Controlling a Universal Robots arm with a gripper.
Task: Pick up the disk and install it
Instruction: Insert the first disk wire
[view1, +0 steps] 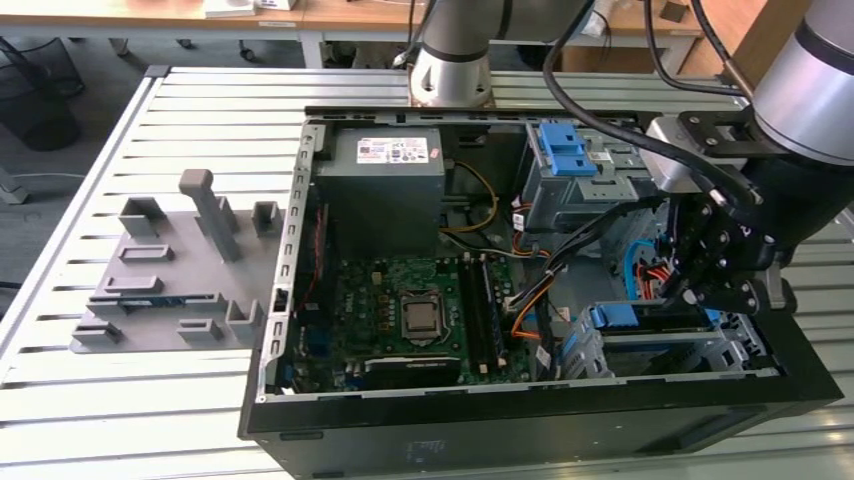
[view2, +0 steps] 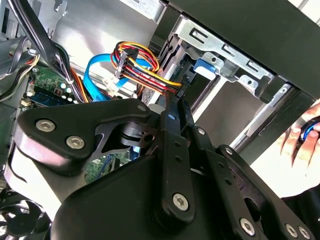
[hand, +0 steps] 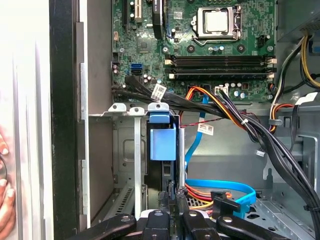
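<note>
We hold our tool (view1: 714, 290) low inside the open computer case (view1: 534, 425), at the exterior view's right, just beside the disk (view1: 650, 320) already seated in its bay, so the blue carrier (hand: 162, 142) lines up with the slot, and the tool is nearly closed.

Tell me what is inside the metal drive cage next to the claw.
The drive cage holds the disk, showing its blue carrier end in one slot; the neighbouring slots look empty. The disk's silver body is hidden by the cage. The claw hangs just before it.
</note>
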